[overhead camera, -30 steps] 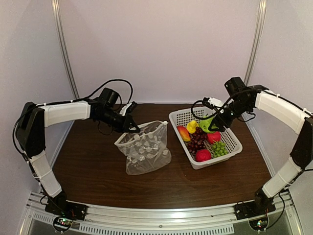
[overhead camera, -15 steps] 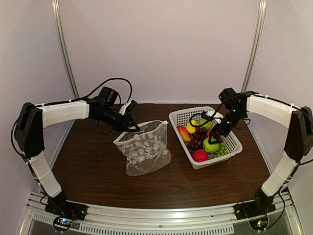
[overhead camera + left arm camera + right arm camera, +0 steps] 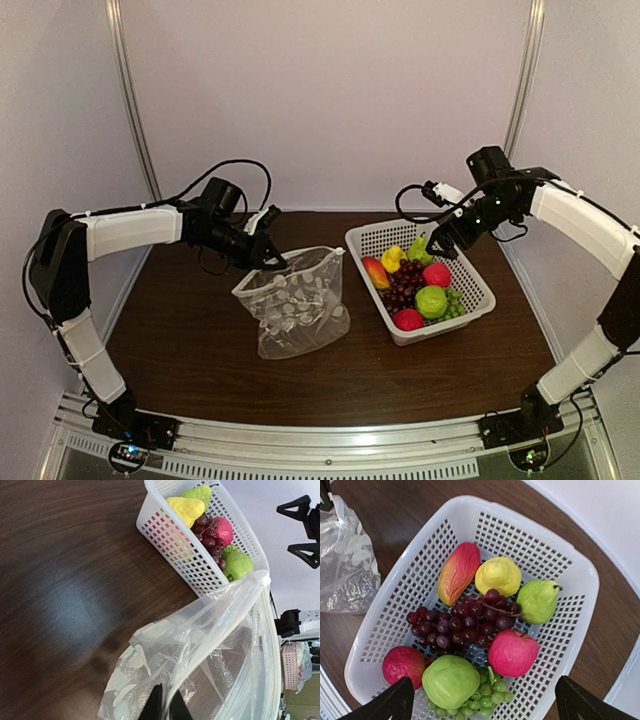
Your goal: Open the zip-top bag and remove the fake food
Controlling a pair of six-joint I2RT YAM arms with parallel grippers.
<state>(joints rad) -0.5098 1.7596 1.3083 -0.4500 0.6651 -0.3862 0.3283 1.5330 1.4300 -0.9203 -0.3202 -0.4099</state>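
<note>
The left gripper [image 3: 266, 255] pinches the thin rim of the zip-top bag [image 3: 296, 302]; it might slip free. The right gripper [image 3: 440, 243] hangs wide open.

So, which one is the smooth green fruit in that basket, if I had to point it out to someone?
Look to the white perforated basket on the right side of the dark table, at its near end. The round green fruit lies there against the green grapes, between two red pieces; it is smooth and round, unlike the lumpy green piece at the far end.
</note>
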